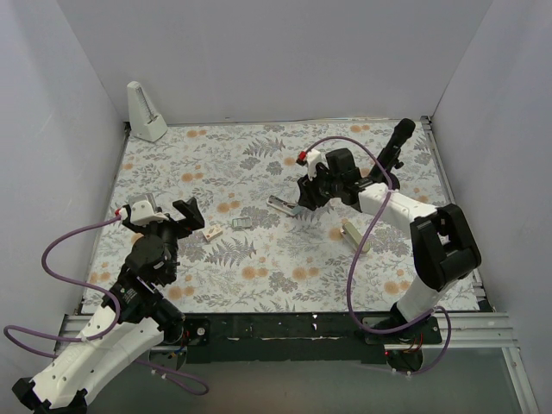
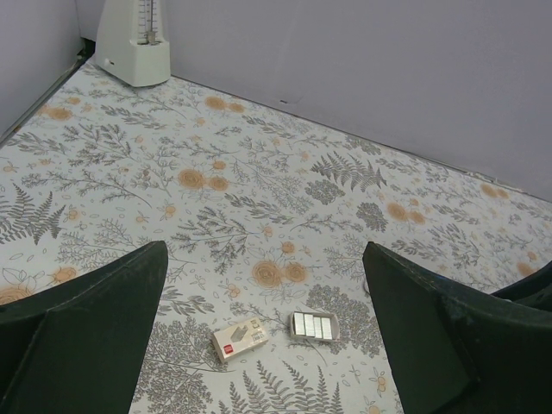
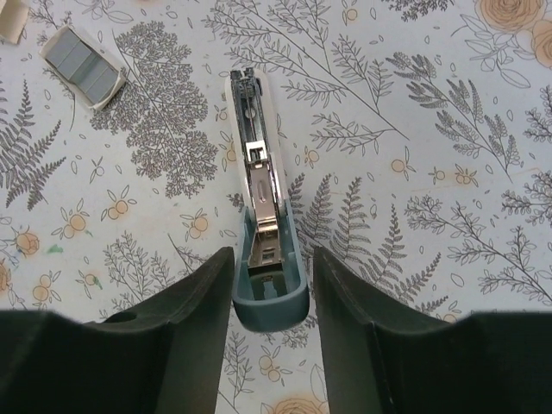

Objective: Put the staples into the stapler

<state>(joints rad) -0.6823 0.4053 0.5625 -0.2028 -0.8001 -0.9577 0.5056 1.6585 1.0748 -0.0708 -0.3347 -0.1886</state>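
Right gripper [image 3: 272, 259] hangs low over the flowered table cover [image 3: 448, 129], its two dark fingers straddling the near end of the stapler [image 3: 259, 172]. Only slivers of space show on either side, so I cannot tell whether they press it yet. That stapler lies flat near the middle of the table, a slim oblong with a teal-blue shell at the near end, paler toward the far tip, and its silver inner rail facing up. Just to its left sits the grey staple block [image 3: 84, 65] in a small pale tray, and beyond that the beige-white cardboard box [image 2: 239, 338] with a red mark. Left gripper [image 2: 265, 254] hovers spread wide to the left of the box and block, holding nothing.
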